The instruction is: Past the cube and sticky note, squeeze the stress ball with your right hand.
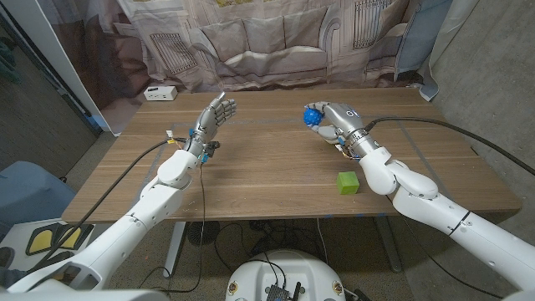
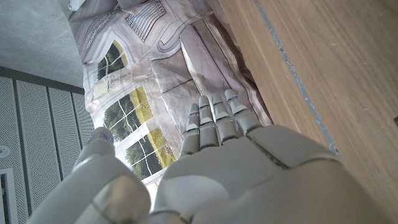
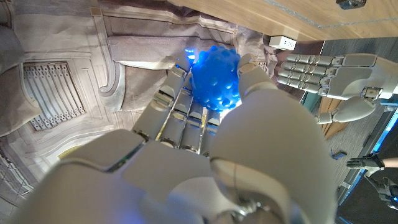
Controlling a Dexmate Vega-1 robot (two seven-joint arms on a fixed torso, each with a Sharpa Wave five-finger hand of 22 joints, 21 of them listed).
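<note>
One cube (image 1: 348,182), one stress ball (image 1: 312,115)

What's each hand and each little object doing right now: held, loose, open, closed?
Right hand: fingers wrapped around the blue ball.
Stress ball: gripped in the right hand.
Left hand: raised, fingers straight, holding nothing.
Green cube: loose on the table.
White box: sitting untouched at the table's far edge.

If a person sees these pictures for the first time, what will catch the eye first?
First the bright blue stress ball, wrapped by the fingers of the right hand at the far right part of the table. Next the left hand, raised with fingers straight and holding nothing, and the green cube near the right forearm.
</note>
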